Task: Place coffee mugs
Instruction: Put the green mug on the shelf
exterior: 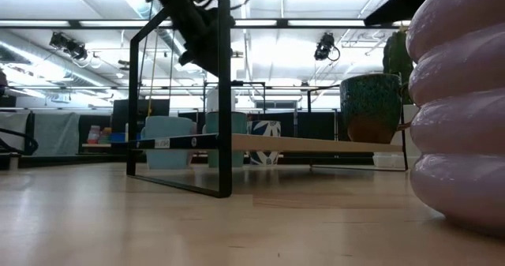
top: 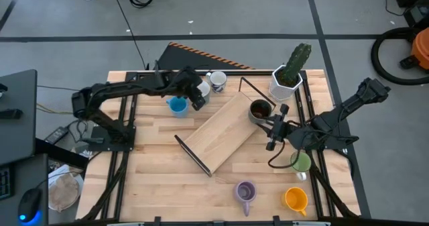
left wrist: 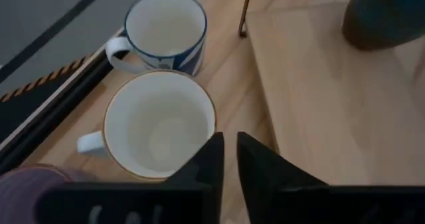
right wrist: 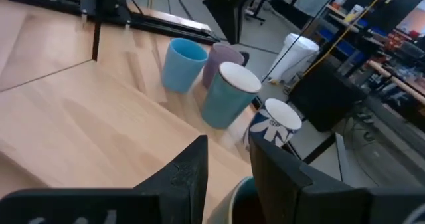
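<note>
The dark brown mug (top: 260,110) stands upright on the far right corner of the tilted wooden board (top: 224,133), and my right gripper (top: 271,122) is partly open around its rim. My left gripper (top: 200,95) is at the table's far side, nearly shut above a plain white mug (left wrist: 156,124). A blue-patterned white mug (left wrist: 166,28) and a lavender mug (left wrist: 30,187) stand beside it. The blue mug (top: 177,105) stands left of the board. The green mug (top: 300,162), the orange mug (top: 295,199) and the second lavender mug (top: 244,191) stand toward the near right. My left gripper is empty above the plain white mug's rim (left wrist: 212,121) on the side facing the board, coming from above. The mug stands upright on the table. My right gripper is open around the dark brown mug's rim (right wrist: 234,187), which passes between the two fingers, one finger (right wrist: 279,171) over the opening and one outside. It comes slanting down from the table's right. The mug stands upright with its base on the board (exterior: 316,145).
The board's black metal frames (top: 194,155) rise at its near left and far right ends. A white angular pot with a cactus (top: 288,78) stands at the far right, close behind the dark brown mug. Bare tabletop lies at the near left (top: 154,179).
</note>
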